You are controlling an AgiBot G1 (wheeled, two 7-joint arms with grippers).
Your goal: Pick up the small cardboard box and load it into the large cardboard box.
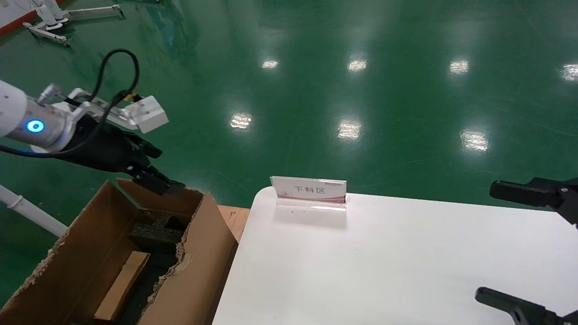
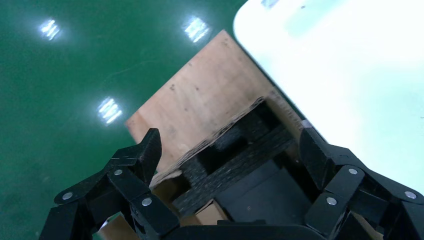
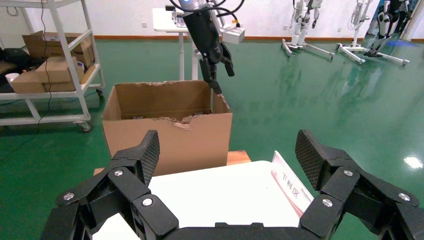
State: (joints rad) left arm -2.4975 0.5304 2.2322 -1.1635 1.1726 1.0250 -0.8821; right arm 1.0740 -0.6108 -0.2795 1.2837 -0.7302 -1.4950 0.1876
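Nearest the head camera, one white table [image 1: 406,271] is seen with a rounded corner, its surface bare but for one sign stand [image 1: 309,192] at the far edge. One large cardboard box [image 1: 198,253] stands just beside the table's left edge, with top edges ragged and torn in places and its top open. Between carton and table a strip of one wooden board [image 1: 232,216] is visible, on which the carton appears to rest. Inside the carton one small cardboard box [image 1: 122,284] is seen lying tilted against the inner wall, near the front end; one block of black foam [image 1: 158,232] is counted deeper in, toward the far end. Beyond the table and carton a wide stretch of green floor [image 1: 361,113] lies open.

Two grippers are counted. One left gripper [image 1: 151,174] is held above the far rim of the carton, over the far wall's torn edge, with its fingers [image 2: 142,155] spread wide apart and nothing between them; in the left wrist view the foam and the board are seen below it. One right gripper [image 1: 519,243] is held over the right edge of the table, its fingers [image 3: 145,152] likewise spread wide and holding nothing.
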